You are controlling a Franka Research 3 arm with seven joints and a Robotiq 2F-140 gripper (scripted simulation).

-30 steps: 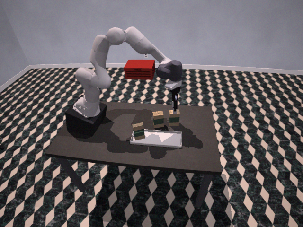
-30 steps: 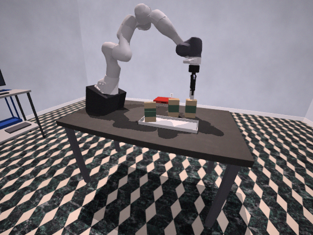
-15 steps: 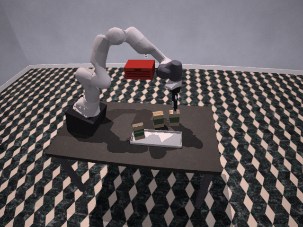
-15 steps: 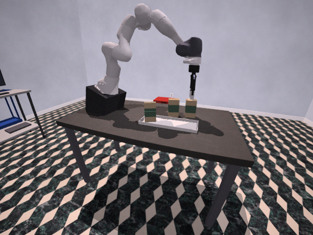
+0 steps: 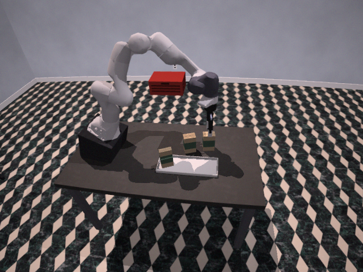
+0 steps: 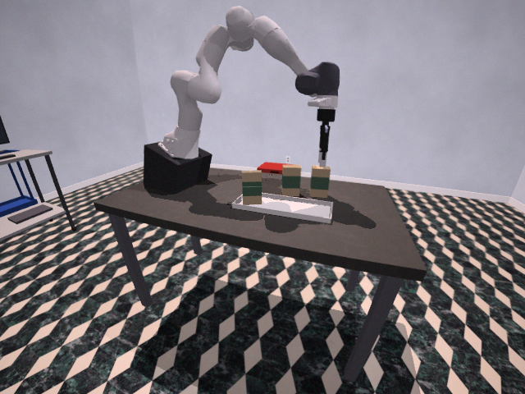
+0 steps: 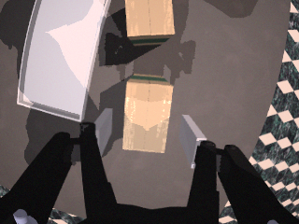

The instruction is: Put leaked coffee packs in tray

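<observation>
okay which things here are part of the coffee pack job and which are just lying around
Part of the job:
three coffee packs
tray
gripper, open above the right-hand pack

Just around:
red toolbox
side desk

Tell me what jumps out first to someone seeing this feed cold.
The white arm arches over the dark table, its open gripper poised just above the rightmost coffee pack, fingers either side, not touching. Two more packs stand left of it, one behind a white tray, one in its left end.
</observation>
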